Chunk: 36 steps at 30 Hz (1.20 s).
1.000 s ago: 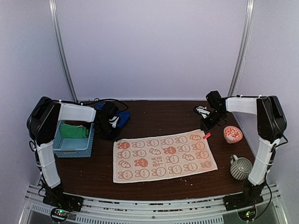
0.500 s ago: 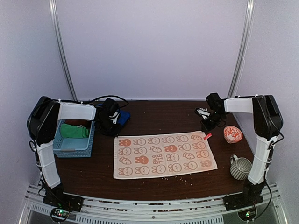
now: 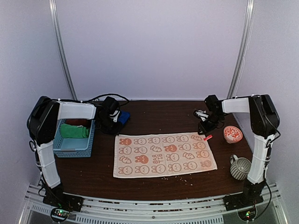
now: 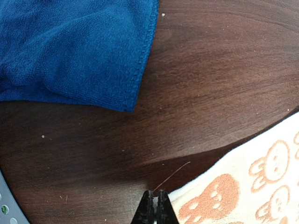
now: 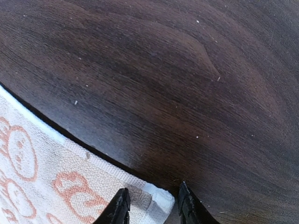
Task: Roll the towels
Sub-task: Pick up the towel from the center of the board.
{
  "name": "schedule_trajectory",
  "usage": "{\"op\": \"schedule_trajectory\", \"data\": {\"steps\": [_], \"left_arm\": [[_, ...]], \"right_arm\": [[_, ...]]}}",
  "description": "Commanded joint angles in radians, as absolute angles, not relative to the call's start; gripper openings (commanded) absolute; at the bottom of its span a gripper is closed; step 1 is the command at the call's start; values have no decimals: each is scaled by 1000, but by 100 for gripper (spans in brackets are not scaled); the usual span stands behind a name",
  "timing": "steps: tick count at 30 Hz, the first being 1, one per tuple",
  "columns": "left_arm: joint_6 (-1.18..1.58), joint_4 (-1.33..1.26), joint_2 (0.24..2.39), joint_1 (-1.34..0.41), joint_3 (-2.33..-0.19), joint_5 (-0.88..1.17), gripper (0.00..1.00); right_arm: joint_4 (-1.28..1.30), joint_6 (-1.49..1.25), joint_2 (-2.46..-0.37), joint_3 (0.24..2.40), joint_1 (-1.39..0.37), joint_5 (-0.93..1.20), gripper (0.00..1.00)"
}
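Observation:
The orange-and-white patterned towel (image 3: 163, 156) lies spread flat mid-table. My left gripper (image 3: 112, 125) is at its far left corner, jaws shut (image 4: 154, 198) on the very tip of the cloth (image 4: 243, 186), with a loose thread sticking out. A royal blue towel (image 4: 74, 46) lies crumpled just beyond it (image 3: 123, 116). My right gripper (image 3: 204, 126) is at the far right corner. Its jaws stand open (image 5: 153, 203), and the folded white corner (image 5: 156, 200) lies loose between the fingertips. A green towel (image 3: 74, 131) and a dark red one (image 3: 77, 122) sit in the basket.
A light blue plastic basket (image 3: 70, 147) stands at the left, its grey edge showing in the left wrist view (image 4: 7, 205). An orange patterned bowl (image 3: 232, 134) and a striped mug (image 3: 240, 167) stand at the right. A small red tag (image 3: 207, 137) marks the towel's right corner.
The left gripper drew back slightly toward the far edge, pulling the patterned towel's far left corner with it. The right gripper has opened and let go of its corner; the left stays shut.

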State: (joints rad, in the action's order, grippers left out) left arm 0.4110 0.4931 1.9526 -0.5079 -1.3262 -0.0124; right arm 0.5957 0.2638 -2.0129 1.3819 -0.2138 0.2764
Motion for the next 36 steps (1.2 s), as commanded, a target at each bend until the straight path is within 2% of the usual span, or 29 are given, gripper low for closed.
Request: {"op": "schedule_trajectory", "data": {"steps": [1, 6, 9, 13, 29, 36], "left_arm": [[420, 462, 1960, -514, -1342, 0, 0], [423, 460, 1966, -513, -1344, -2, 0], [423, 460, 1967, -513, -1339, -5, 0], [417, 461, 1963, -514, -1329, -12, 0], [370, 463, 1885, -499, -1408, -119, 0], [372, 463, 1822, -498, -1398, -132, 0]], "right_arm": [[594, 253, -2037, 1391, -225, 201, 37], [597, 250, -2074, 1393, -230, 158, 34], [599, 249, -2080, 1387, -230, 180, 21], [580, 239, -2050, 1371, -229, 204, 0], [593, 252, -1953, 1492, -169, 359, 0], [554, 280, -1895, 1447, -160, 462, 0]]}}
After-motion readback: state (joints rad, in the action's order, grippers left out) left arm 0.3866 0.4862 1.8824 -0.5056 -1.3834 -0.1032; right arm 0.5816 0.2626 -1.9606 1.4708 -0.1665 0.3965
